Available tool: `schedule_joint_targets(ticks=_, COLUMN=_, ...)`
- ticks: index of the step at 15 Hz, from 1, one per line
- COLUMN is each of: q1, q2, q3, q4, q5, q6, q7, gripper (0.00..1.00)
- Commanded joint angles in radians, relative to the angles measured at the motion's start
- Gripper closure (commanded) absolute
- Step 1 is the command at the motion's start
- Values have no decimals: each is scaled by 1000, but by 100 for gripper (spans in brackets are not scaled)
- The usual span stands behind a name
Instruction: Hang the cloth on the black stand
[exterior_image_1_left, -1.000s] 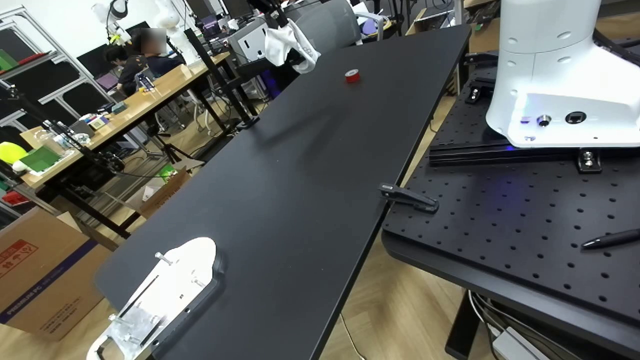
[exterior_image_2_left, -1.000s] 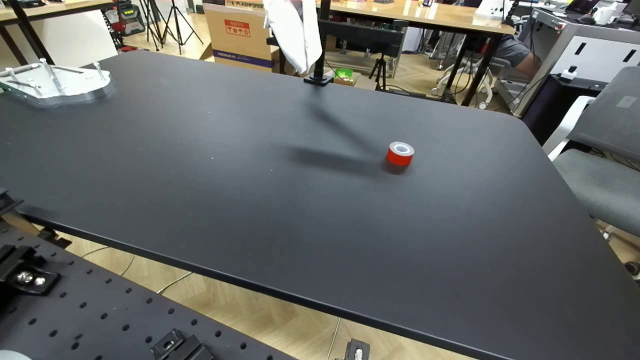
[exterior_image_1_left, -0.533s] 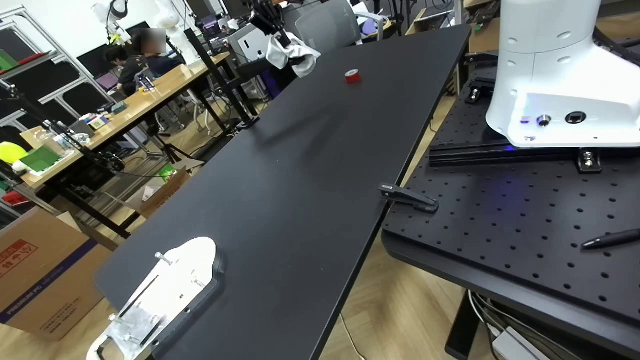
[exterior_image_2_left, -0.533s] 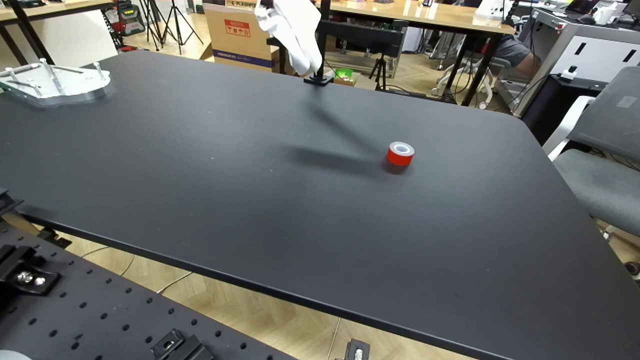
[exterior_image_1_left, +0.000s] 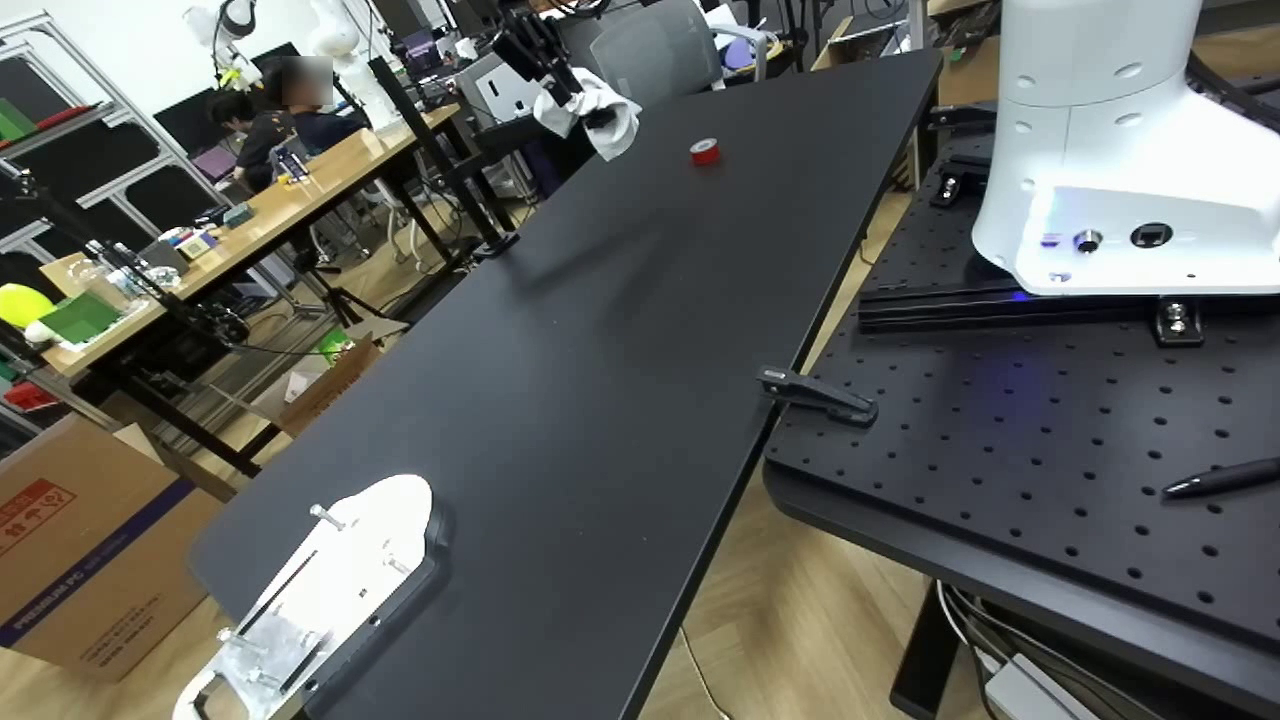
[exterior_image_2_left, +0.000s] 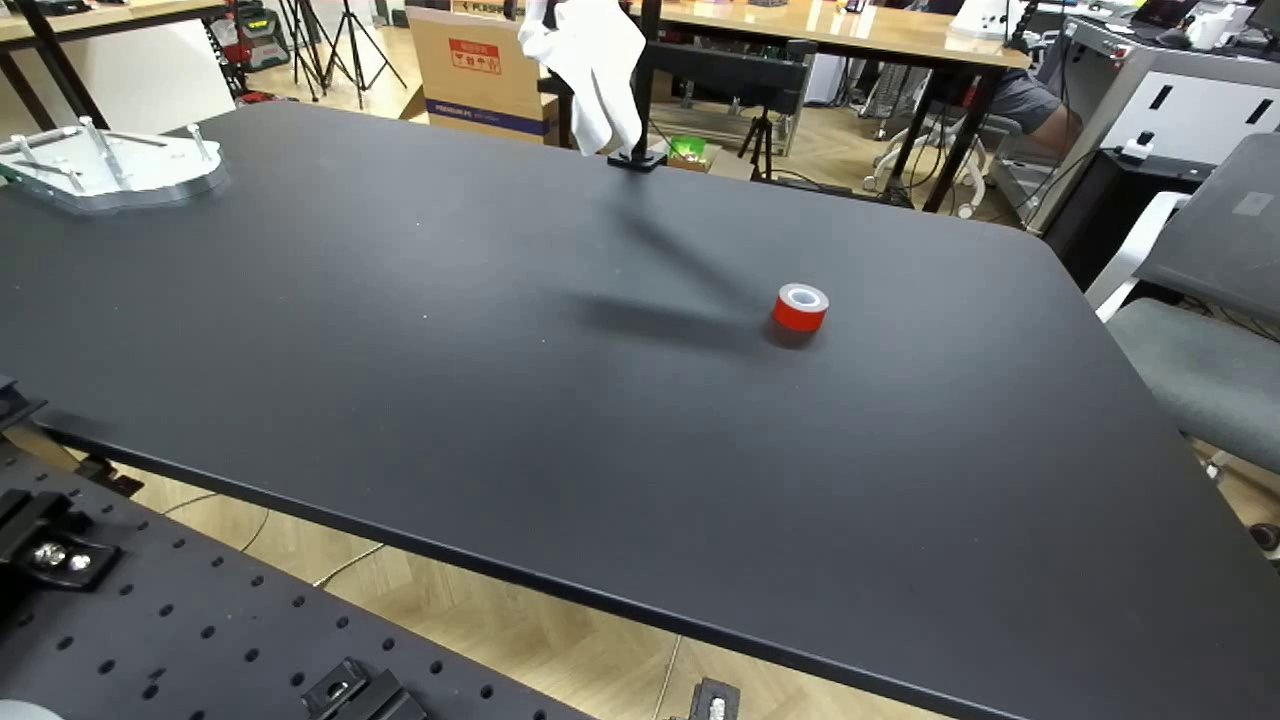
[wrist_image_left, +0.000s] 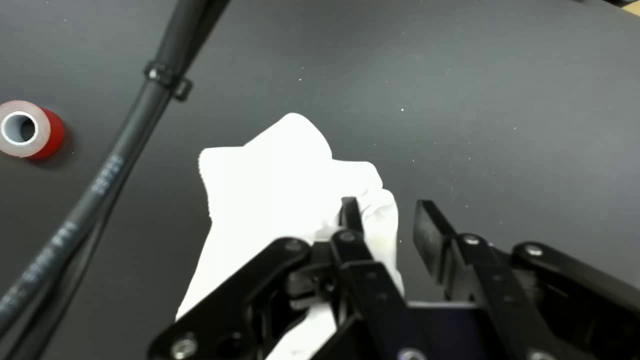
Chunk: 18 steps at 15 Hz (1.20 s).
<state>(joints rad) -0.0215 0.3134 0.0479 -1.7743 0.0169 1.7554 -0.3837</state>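
The white cloth (exterior_image_1_left: 617, 132) hangs from my gripper in front of the black stand (exterior_image_2_left: 648, 90), whose post rises from the table's far edge. A dark end of my gripper pokes out of the folds in an exterior view. Two cloth tips hang down in an exterior view, in front of the post's foot. My gripper (exterior_image_1_left: 568, 92) is right at the cloth's top. In the wrist view the gripper (wrist_image_left: 386, 207) stands open, a gap between its fingers. The left finger (wrist_image_left: 352, 212) lies over the cloth (wrist_image_left: 270, 185). The right finger (wrist_image_left: 430, 230) is apart from it.
A red tape roll (exterior_image_2_left: 800, 308) sits on the dark table (exterior_image_2_left: 700, 480). A white oblong plate with posts (exterior_image_1_left: 350, 550) lies at the opposite end. A black cable (wrist_image_left: 100, 180) crosses the wrist view. A grey chair (exterior_image_1_left: 655, 50) stands past the table's edge.
The gripper has come lower and more of it shows in an exterior view. The cloth's top has sunk and its folds have shifted, with two separate tips now hanging.
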Motion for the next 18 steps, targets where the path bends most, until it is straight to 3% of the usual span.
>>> schedule_joint_targets(ticks=1, q1=7, q2=-16, q3=2, q4=40, q5=-31, q6=-38, q7=0, gripper=34)
schedule_joint_targets(ticks=6, q1=20, q2=-71, q3=10, q4=38, q5=-71, q6=-32, q7=4, gripper=2)
schedule_joint_targets(ticks=14, q1=19, q2=-130, q3=-2, q4=24, q5=-92, q6=-32, q7=5, gripper=0)
schedule_joint_targets(ticks=18, q1=-22, q2=-191, q3=-53, q4=-67, q5=-114, q6=165, q7=44, gripper=0)
